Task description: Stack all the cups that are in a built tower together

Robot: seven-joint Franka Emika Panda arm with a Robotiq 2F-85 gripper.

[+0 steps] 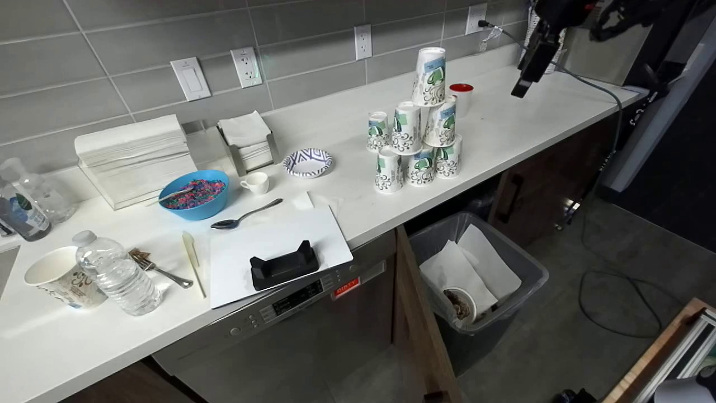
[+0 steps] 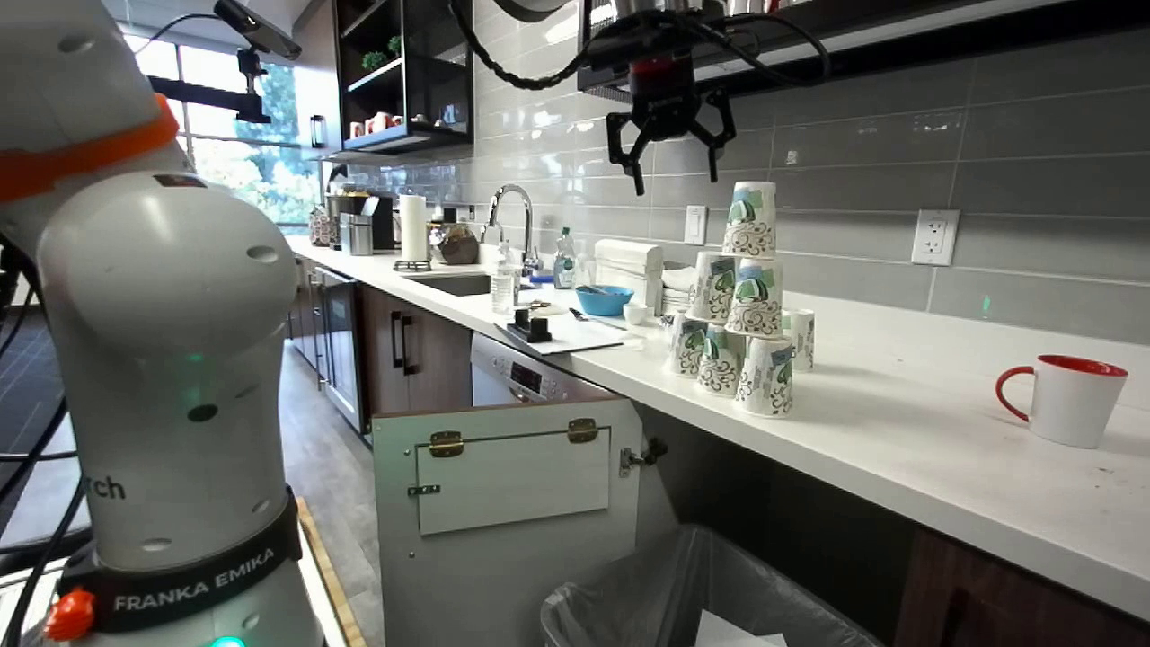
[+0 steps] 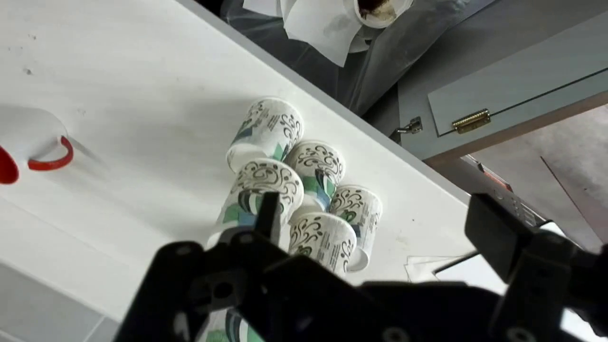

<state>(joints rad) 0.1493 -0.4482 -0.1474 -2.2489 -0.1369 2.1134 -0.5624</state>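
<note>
Several white paper cups with green print stand upside down as a tower on the counter. Its top cup (image 1: 429,76) rests on two cups, the left one (image 1: 406,127) and the right one (image 1: 441,124); three more form the base, with a middle base cup (image 1: 420,166). A separate like cup (image 2: 798,340) stands just behind on the counter. My gripper (image 2: 676,180) hangs open in the air, higher than the top cup and touching none. In the wrist view, the left finger (image 3: 269,209) overlaps a middle-row cup (image 3: 261,190), and the gripper's body hides part of the tower.
A white mug with red inside (image 2: 1076,400) stands on the counter near the tower. A patterned bowl (image 1: 307,163), blue bowl (image 1: 210,208), small white cup (image 1: 256,183) and white board (image 1: 330,240) lie further along. Below the front edge, a cabinet door (image 2: 512,503) stands ajar beside a trash bin (image 1: 537,274).
</note>
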